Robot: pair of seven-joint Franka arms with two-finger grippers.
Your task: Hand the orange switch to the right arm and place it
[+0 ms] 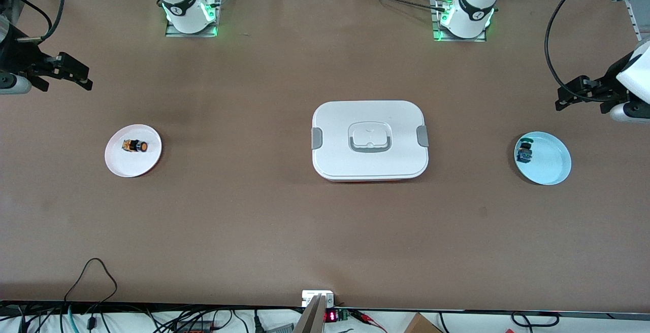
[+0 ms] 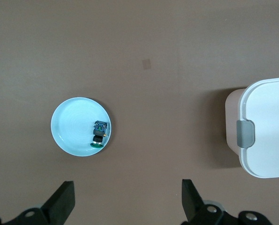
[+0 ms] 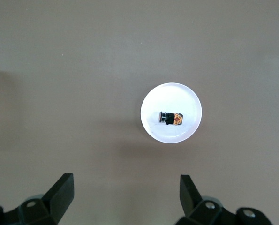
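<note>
1. The counter (image 1: pixel 325 231) carries everything. We read clock directions off the front view, twelve o'clock being the robots' bases.
2. A white lidded container (image 1: pixel 369 140) with grey side clips sits at the centre of the counter, closed.
3. The right gripper (image 1: pixel 84 80) hangs over bare counter at about ten o'clock from the white plate. Its fingers (image 3: pixel 64 190) stand wide apart and hold nothing.
4. The left gripper (image 1: pixel 561 100) waits over bare counter at about one o'clock from the blue plate. Its fingers (image 2: pixel 64 194) are likewise spread and empty.
5. The pale blue plate (image 1: pixel 556 170) lies at three o'clock from the container, toward the left arm's end. The white plate (image 1: pixel 127 168) lies at nine o'clock, toward the right arm's end.
6. The orange switch (image 1: pixel 135 146) lies on its side in the middle of the white plate, its cap pointing to three o'clock, so it is at the right arm's end, well apart from the left gripper.
7. A green-capped switch (image 1: pixel 525 153) lies in the blue plate at its nine o'clock rim. We leave it alone.
8. We judge the orange switch light, rigid and not fragile. It could roll on its round cap or skid on the smooth plate. We would pinch the squarer patterned body across its flat sides, leaving the cap end free for the hand-over.
</note>
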